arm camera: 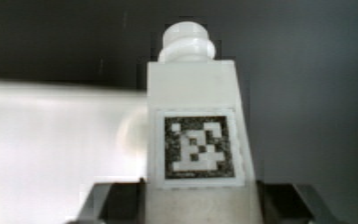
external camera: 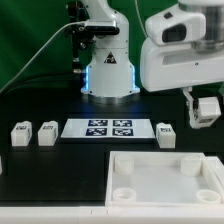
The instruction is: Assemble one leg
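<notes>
While the pincer (external camera: 206, 101) grips one leg (arm camera: 197, 110) by its base (peg (arm camera: 188, 40) pointing away), carrying seems the step in hand; next, seat that peg squarely in a socket (external camera: 187, 167) of the tray (external camera: 150, 160) below.

— How was the exterior view lit?
— Brightly, evenly. The tray-like part (external camera: 165, 172) at five o'clock was almost blown out; the black table (external camera: 50, 185) swallowed shadows. A cyan glow ringed the arm's base (external camera: 108, 76) at twelve o'clock.
— And the wrist view?
— Partly blurred. The leg (arm camera: 197, 105) glared white, its tag (arm camera: 199, 150) clear, with darkness behind.
</notes>
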Controlling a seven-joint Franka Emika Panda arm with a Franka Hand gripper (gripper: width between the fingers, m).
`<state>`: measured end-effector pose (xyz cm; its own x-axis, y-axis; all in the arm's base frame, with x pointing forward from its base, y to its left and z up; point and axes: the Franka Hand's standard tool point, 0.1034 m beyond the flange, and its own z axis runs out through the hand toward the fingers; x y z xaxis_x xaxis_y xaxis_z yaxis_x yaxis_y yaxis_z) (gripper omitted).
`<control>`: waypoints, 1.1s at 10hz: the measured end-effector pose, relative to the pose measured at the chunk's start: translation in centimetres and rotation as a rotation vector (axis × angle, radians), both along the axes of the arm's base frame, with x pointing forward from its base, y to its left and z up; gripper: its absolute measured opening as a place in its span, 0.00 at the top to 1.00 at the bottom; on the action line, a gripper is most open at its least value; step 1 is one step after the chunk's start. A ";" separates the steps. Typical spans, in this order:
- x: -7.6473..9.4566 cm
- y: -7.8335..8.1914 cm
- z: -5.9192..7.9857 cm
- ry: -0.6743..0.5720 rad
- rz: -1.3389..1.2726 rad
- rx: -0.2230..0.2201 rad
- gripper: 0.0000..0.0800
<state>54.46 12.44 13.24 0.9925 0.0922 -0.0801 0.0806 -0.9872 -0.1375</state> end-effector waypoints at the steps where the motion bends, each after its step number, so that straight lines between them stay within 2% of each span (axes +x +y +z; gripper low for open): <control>1: 3.0 -0.7 1.5 -0.140 -0.007 0.005 0.63; 2: 4.2 -0.4 2.4 -0.220 0.004 -0.004 0.63; 3: 4.7 0.6 3.4 -0.342 -0.007 -0.008 0.63; 4: 4.3 0.7 3.2 -0.418 -0.005 0.004 0.63; 5: 4.6 0.5 3.2 -0.526 -0.024 0.018 0.63; 7: 4.5 0.5 3.0 -0.659 -0.040 0.035 0.63; 8: 4.3 0.4 2.6 -0.626 -0.031 0.028 0.63; 9: 5.4 -0.4 2.9 -0.638 -0.006 0.014 0.63; 11: 9.4 -1.9 3.4 -0.675 -0.007 0.006 0.63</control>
